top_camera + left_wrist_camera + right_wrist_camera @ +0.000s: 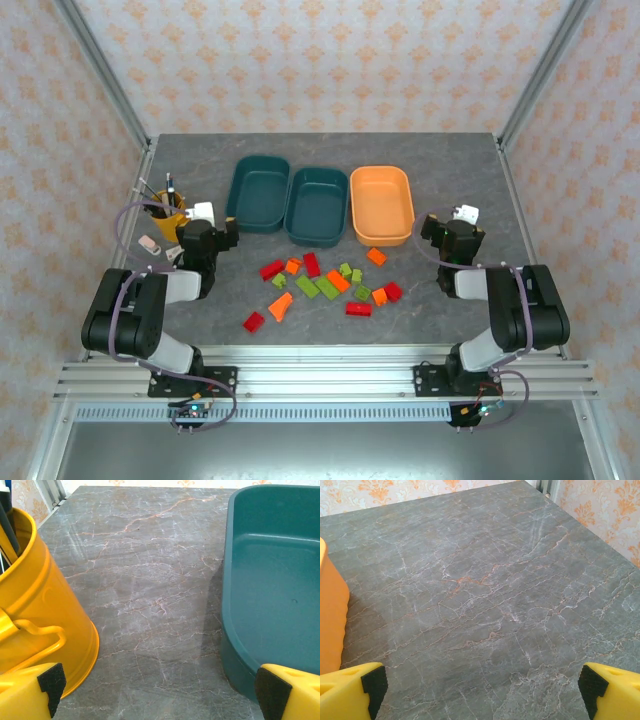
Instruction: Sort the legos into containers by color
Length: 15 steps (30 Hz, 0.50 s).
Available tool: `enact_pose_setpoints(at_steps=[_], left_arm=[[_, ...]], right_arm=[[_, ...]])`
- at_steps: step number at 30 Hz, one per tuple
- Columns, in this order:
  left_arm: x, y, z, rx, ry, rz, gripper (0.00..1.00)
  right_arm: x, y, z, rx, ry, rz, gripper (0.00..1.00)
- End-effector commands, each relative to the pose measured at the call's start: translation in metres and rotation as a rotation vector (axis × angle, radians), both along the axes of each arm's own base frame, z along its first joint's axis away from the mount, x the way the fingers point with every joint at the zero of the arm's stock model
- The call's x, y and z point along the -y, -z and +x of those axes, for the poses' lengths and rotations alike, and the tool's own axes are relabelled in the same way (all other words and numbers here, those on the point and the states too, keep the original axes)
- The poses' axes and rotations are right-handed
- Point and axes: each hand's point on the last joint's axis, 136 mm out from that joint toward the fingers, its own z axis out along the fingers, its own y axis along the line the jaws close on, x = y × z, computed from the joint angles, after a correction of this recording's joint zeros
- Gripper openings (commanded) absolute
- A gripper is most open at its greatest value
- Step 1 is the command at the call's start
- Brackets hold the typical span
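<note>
Left tool: the left tool point(161, 690) gapes wide and empty, low over the grey marbled tabletop point(150, 580), between the yellow cup holding pens point(40, 610) and the far-left dark teal plastic tub point(275, 590).
Right tool: the right tool point(480, 687) is just as wide and empty, just right of the orange plastic tub point(330, 610).
Why there: I'd judge both are held out at the sides to leave the middle free.
Tubs: three in a far row, with a second dark teal plastic tub point(318, 205) in the middle; all are empty, apparently one per colour.
Legos: the small red, orange and lime green plastic bricks point(325, 285) lie mixed on the tabletop, nearer than the tubs and between the arms; none are sorted yet.
</note>
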Motion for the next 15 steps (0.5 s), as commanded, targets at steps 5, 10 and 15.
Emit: enact_pose_setpoints(at_steps=[5, 10, 15], left_arm=[[-0.0029, -0.0095, 0.0032, 0.034, -0.016, 0.026, 1.00], [-0.0028, -0.0094, 0.0032, 0.034, -0.016, 0.026, 1.00], [-0.0025, -0.0102, 0.0034, 0.038, -0.014, 0.027, 1.00]], right_arm=[[0.0014, -0.0045, 0.0035, 0.011, 0.005, -0.003, 0.99], [0.0012, -0.0045, 0.0036, 0.011, 0.004, -0.002, 0.99], [0.0014, -0.0047, 0.0038, 0.012, 0.005, -0.003, 0.99]])
